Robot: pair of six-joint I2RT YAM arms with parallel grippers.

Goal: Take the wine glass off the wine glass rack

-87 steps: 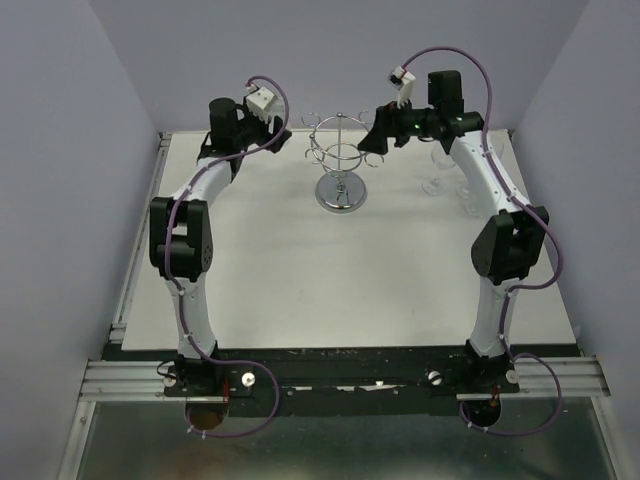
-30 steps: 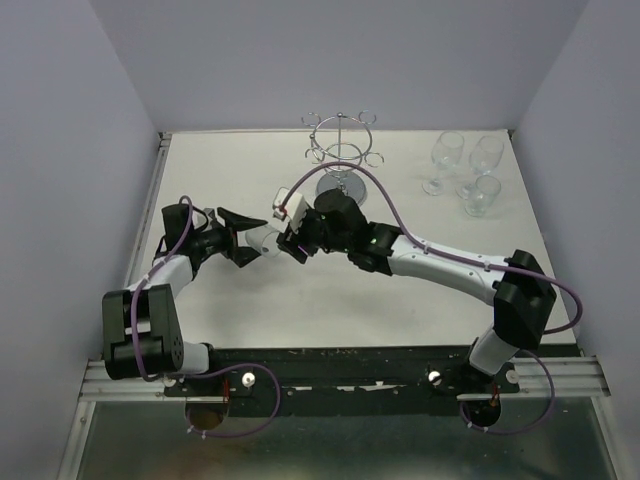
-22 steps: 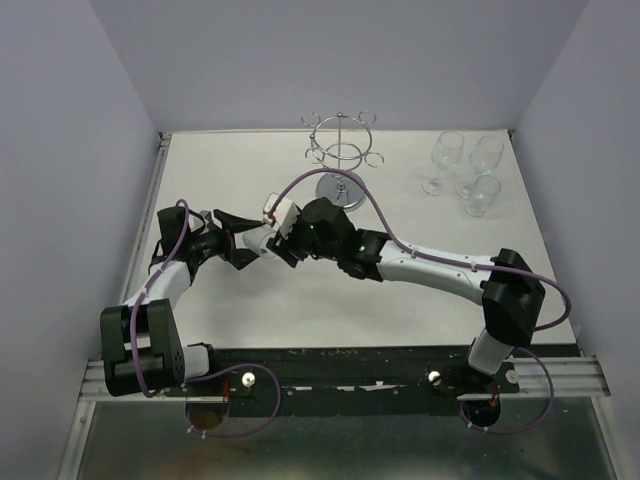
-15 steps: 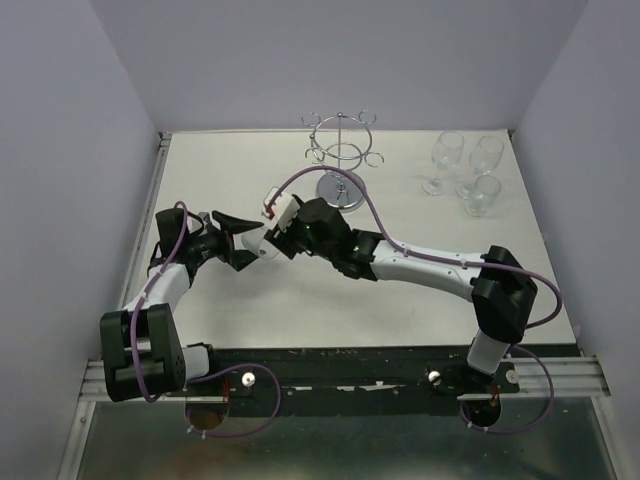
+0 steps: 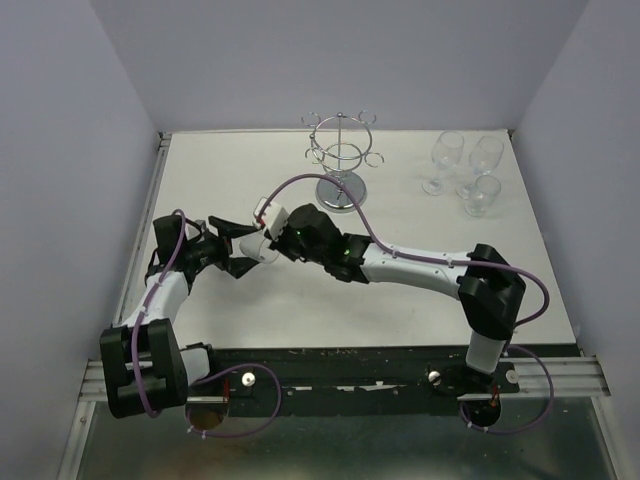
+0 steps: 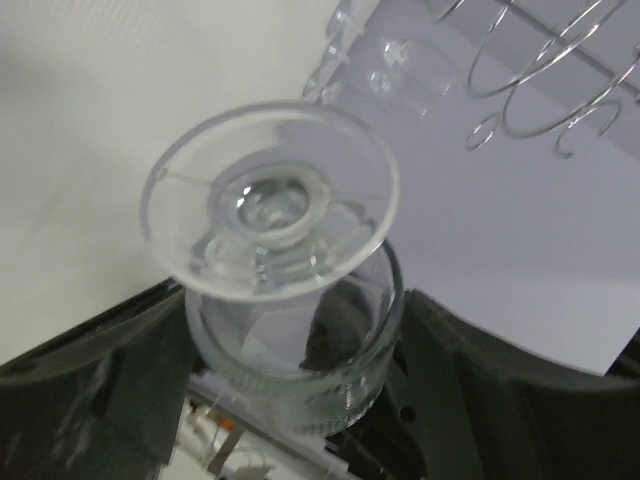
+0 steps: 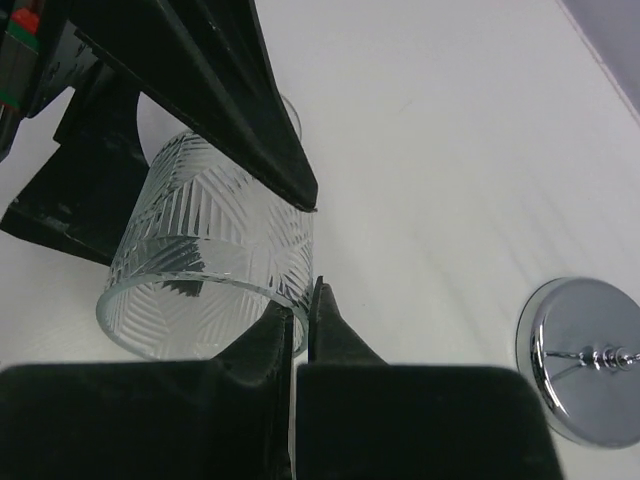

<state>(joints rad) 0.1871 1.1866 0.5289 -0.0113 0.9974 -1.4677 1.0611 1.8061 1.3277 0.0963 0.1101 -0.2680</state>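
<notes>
Wine glass [image 6: 278, 262] in right gripper

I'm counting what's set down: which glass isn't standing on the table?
The glass clamped in the right gripper; the other three stand upright at the far right.

**Legible markings:** none in any of the three views.
- wine glass [image 7: 200, 240] — cut geometric pattern on the bowl, no lettering.
- wine glass rack [image 5: 340, 190] — plain chrome, unmarked.
- red-and-green part [image 7: 18, 50], at the top left corner of the right wrist view — too blurred to tell whether it bears any writing.
</notes>
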